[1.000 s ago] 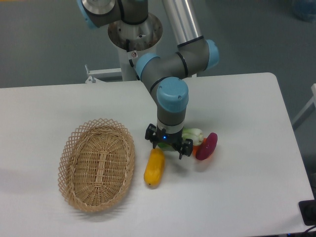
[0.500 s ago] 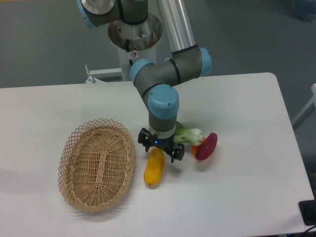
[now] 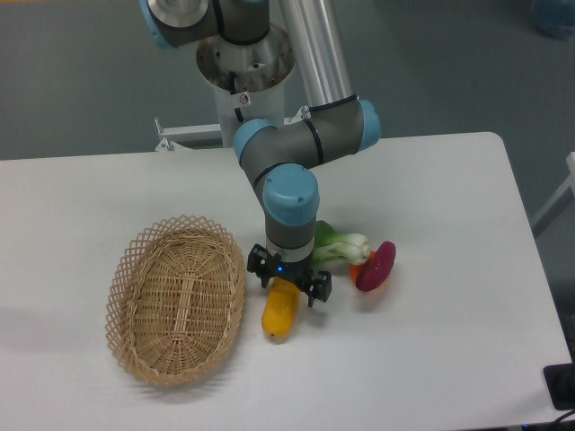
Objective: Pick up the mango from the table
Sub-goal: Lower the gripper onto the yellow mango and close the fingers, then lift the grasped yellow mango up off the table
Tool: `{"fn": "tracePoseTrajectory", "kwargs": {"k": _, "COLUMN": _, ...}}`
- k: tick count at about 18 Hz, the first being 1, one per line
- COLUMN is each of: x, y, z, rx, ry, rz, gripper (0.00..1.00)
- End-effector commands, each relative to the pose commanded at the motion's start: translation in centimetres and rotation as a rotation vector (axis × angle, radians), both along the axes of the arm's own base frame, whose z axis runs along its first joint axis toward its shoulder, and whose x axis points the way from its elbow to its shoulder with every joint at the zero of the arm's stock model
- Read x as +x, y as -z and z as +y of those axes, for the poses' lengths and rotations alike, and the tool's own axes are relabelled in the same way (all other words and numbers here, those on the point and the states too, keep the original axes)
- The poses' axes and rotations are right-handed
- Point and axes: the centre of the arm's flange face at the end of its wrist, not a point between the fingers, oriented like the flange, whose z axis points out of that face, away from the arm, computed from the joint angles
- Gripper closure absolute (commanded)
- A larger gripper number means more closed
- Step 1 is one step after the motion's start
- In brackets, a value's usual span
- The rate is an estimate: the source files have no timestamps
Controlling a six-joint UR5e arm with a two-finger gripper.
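On the desk, at nine o'clock from the mango, I see a wicker basket with nothing visible inside. At one to two o'clock from the mango lie a green leafy vegetable and a dark red item. My arm points straight down, the gripper over the mango's upper end, fingers spread apart either side of it; contact I cannot confirm.
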Motion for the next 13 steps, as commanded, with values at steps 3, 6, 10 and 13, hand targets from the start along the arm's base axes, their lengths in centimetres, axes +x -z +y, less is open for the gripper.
{"fn": "tracePoseTrajectory", "kwargs": {"k": 3, "x": -0.1, "y": -0.4, "z": 0.1, "rx": 0.006, "ry": -0.020, "rz": 0.003, "gripper": 0.50}}
{"fn": "tracePoseTrajectory", "kwargs": {"k": 6, "x": -0.3, "y": -0.8, "z": 0.2, "rx": 0.013, "ry": -0.023, "rz": 0.009, "gripper": 0.61}}
{"fn": "tracePoseTrajectory", "kwargs": {"k": 10, "x": -0.7, "y": -1.7, "z": 0.6, "rx": 0.028, "ry": -0.029, "rz": 0.022, "gripper": 0.67}}
{"fn": "tracePoseTrajectory", "kwargs": {"k": 13, "x": -1.1, "y": -2.6, "z": 0.8, "rx": 0.043, "ry": -0.035, "rz": 0.035, "gripper": 0.67}}
